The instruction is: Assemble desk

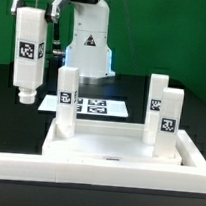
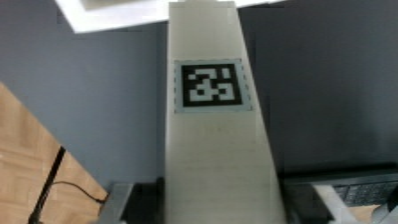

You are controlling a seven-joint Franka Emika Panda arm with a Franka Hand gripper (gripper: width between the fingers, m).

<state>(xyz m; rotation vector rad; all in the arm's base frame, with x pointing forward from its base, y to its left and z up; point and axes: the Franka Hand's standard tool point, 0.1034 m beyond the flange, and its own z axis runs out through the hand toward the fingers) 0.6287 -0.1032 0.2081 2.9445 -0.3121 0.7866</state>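
One leg (image 1: 28,51) gripped in hand (image 1: 35,0)

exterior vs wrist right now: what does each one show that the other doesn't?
Exterior only: the desk top lying flat with three legs standing in it, one toward that view's left and two toward its right; the marker board behind them; the arm's base.

Wrist only: a close look down the held leg's tagged face, plus a strip of brown surface beside the dark table.

Both: the fourth leg, held up off the table in the jaws.
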